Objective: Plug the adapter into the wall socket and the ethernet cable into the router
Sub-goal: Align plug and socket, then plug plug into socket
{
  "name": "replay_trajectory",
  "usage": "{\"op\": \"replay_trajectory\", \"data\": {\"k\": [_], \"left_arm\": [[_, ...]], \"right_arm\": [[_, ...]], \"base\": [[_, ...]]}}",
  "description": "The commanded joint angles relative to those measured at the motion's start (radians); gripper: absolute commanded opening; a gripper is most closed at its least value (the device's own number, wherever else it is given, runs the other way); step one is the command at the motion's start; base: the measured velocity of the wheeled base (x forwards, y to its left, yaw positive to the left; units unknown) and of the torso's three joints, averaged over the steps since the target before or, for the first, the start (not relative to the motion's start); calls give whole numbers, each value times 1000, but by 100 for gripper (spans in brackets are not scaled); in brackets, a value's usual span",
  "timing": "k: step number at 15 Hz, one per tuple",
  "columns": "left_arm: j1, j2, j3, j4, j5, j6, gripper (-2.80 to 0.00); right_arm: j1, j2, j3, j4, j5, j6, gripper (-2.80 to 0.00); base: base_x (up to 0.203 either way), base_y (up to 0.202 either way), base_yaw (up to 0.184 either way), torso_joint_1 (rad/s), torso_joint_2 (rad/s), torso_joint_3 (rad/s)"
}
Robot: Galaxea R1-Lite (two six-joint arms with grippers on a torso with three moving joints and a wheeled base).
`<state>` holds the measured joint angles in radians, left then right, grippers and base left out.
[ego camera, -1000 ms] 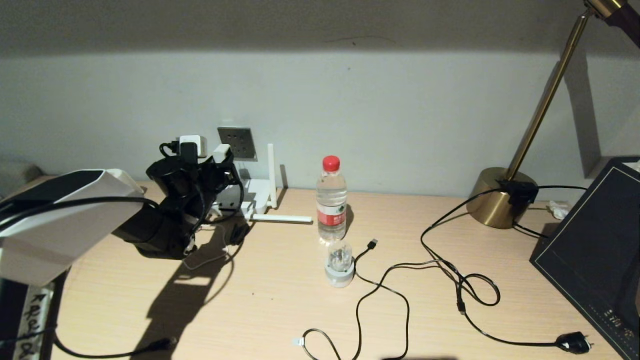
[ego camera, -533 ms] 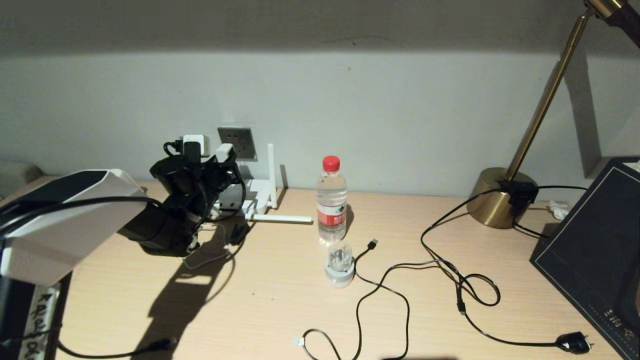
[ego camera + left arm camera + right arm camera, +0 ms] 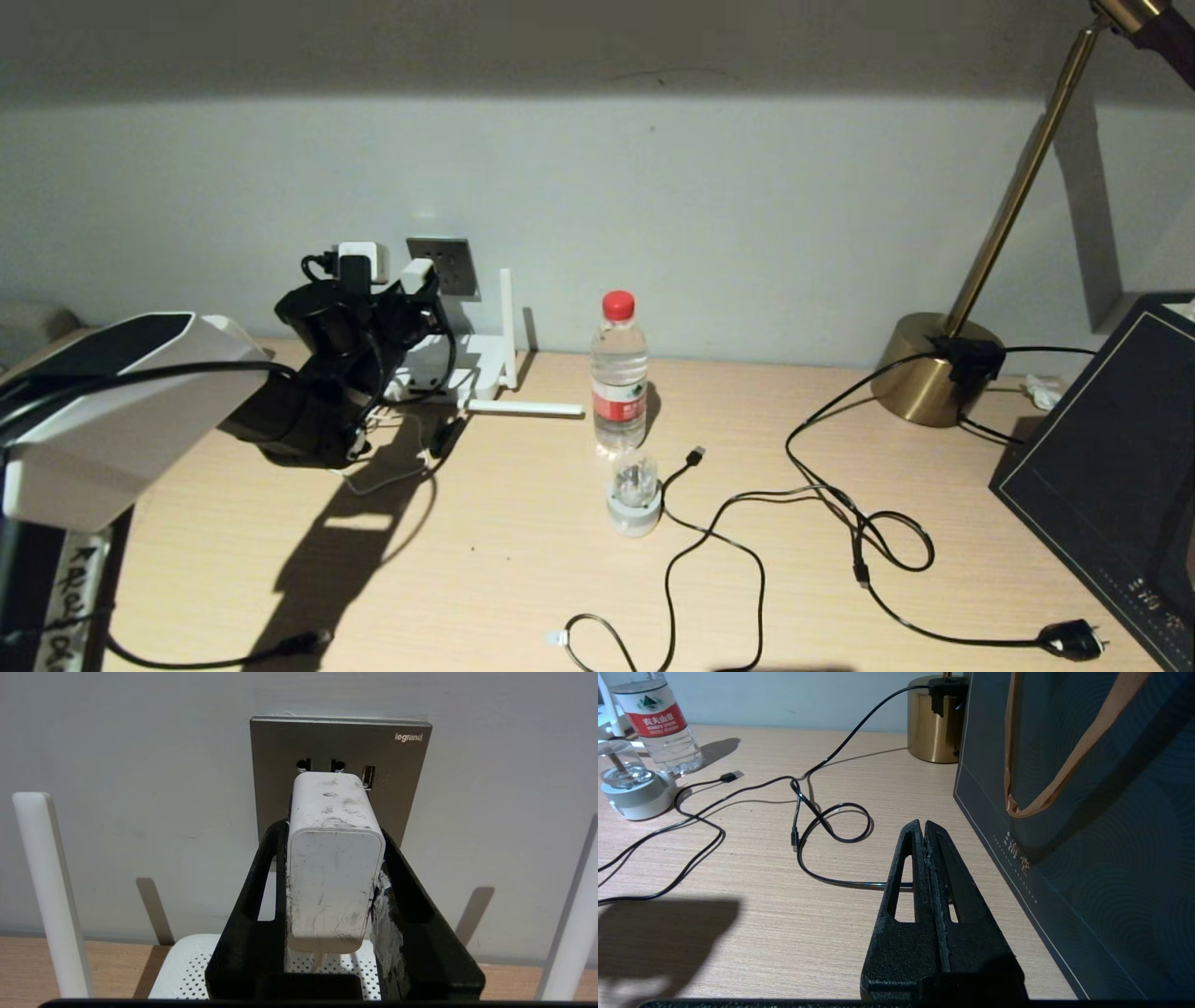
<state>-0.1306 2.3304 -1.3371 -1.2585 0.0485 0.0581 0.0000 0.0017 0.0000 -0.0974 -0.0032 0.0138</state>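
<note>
My left hand (image 3: pixel 334 826) is clamped on the adapter (image 3: pixel 332 868), its 2 black fingers (image 3: pixel 261 896) pressing the white box from either side. I hold it up at the wall socket (image 3: pixel 275 765), the grey plate on the wall just above the table (image 3: pixel 523 560). The adapter's front end sits just below the 2 upper pin holes and beside the small USB slot; I cannot tell whether its pins are touching the plate. A thin white cord hangs from the adapter's rear end.

The router (image 3: pixel 182 970) lies flat on the table right under my hand, against the wall, with white antennas (image 3: pixel 49 891) standing upright on both sides.

In the head view my left hand (image 3: pixel 417 277) is raised at the socket (image 3: pixel 455 266), with the router (image 3: pixel 476 359) below it.

My right hand (image 3: pixel 923 833) hangs parked above the table's right side with its fingers pressed tight together, holding nothing, next to a dark paper bag (image 3: pixel 1087 835). A water bottle (image 3: pixel 619 373), a brass lamp (image 3: pixel 924 373) and loose black cables (image 3: pixel 747 523) lie further along the table
</note>
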Motion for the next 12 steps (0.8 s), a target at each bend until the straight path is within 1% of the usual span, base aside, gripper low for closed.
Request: {"op": "replay_trajectory", "data": {"k": [1, 3, 7, 8, 12], "left_arm": [[1, 0, -11, -7, 1, 0, -280], [7, 4, -14, -2, 1, 0, -280], [22, 24, -50, -1, -8, 26, -280], [23, 24, -51, -1, -18, 26, -280], [23, 36, -54, -1, -17, 26, -280]], "right_arm": [[0, 1, 32, -1, 0, 0, -280], [0, 1, 32, -1, 0, 0, -280], [0, 1, 32, -1, 0, 0, -280], [0, 1, 32, -1, 0, 0, -280], [0, 1, 32, -1, 0, 0, -280]], "base": [[0, 0, 0, 0, 0, 0], [0, 0, 0, 0, 0, 0], [0, 0, 0, 0, 0, 0], [0, 0, 0, 0, 0, 0], [0, 0, 0, 0, 0, 0]]}}
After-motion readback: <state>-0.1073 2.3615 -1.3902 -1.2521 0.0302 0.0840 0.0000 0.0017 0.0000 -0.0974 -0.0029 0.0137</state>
